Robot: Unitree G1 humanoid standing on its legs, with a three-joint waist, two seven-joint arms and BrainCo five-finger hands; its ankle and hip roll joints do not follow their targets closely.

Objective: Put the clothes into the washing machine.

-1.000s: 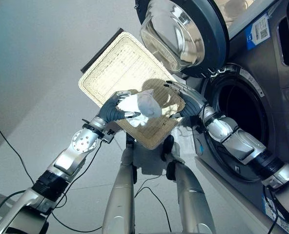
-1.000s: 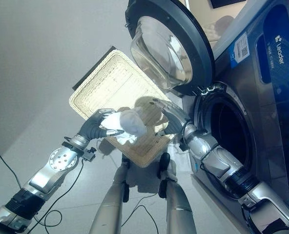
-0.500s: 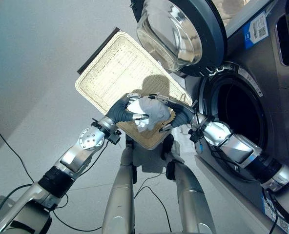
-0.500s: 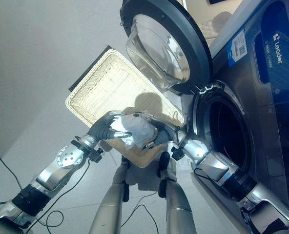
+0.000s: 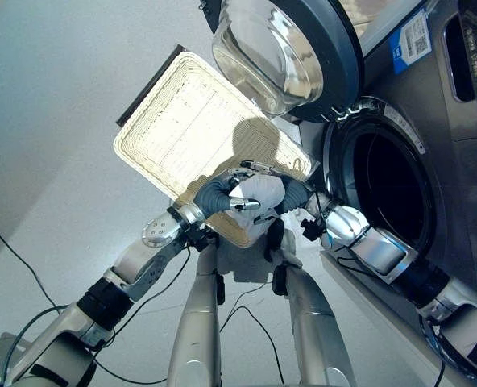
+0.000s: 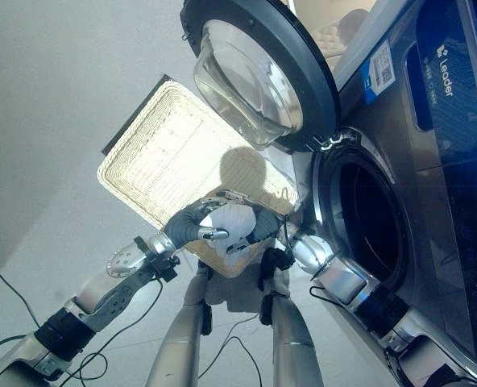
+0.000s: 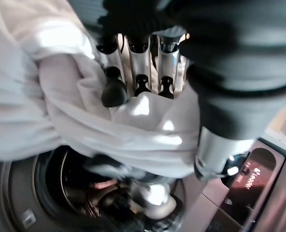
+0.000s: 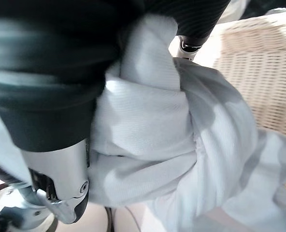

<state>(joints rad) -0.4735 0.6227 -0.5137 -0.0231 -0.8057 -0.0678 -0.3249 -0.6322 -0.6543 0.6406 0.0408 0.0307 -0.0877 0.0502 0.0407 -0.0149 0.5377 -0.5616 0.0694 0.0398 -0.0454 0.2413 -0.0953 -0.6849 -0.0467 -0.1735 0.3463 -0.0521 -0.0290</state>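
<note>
A bundled white cloth [image 5: 260, 196] is held between both hands, just above the near corner of the wicker basket [image 5: 182, 129]. My left hand [image 5: 217, 196] grips it from the left with its fingers [image 7: 139, 65] curled into the folds [image 7: 133, 116]. On the bundle's right side my right hand [image 5: 296, 193] is open against it, with cloth [image 8: 172, 145] bulging past its thumb [image 8: 61, 188]. The washing machine's dark drum opening [image 5: 383, 181] lies just right of the hands. Its round glass door [image 5: 275, 48] stands swung open above the basket.
The shallow cream wicker basket [image 6: 162, 153] sits on the grey floor left of the machine, and its weave [image 8: 259, 72] shows past the cloth. The machine's grey front panel [image 5: 456, 113] takes up the right side. Bare floor spreads out to the left.
My right hand has come in against the cloth, and my left hand still grips the bundle. It has moved toward the basket's near corner, nearer the drum opening. The camera has shifted.
</note>
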